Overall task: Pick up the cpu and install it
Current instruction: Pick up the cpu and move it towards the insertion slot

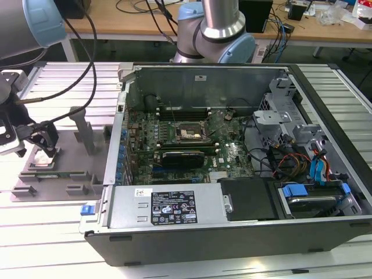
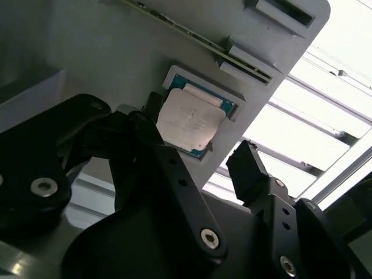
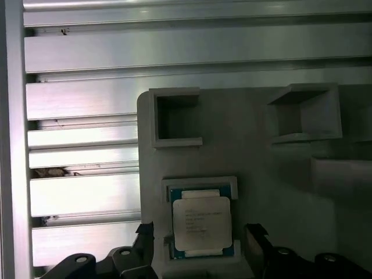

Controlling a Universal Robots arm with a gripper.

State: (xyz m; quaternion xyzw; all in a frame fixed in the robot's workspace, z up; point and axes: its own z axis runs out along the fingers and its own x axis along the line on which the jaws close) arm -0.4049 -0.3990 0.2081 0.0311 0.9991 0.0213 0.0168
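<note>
Two fingers [image 3: 144, 238] of gripper [image 3: 199, 231] spread astride cpu [image 3: 202, 221] in grey tray [image 3: 267, 174] pocket, exterior view's left; seemingly not touching. Good grasp needs centring, level approach, gentle squeeze.

The cpu [image 3: 202, 224] is showing a pale, smooth metal top with dull sheen. The tray [image 3: 279, 174] is presenting as matt grey plastic. The gripper [image 3: 199, 235] is appearing matt black. The table [image 3: 81, 104] is reflecting light off ribbed bare metal. The case [image 1: 203, 81] is showing grey sheet metal.
</note>
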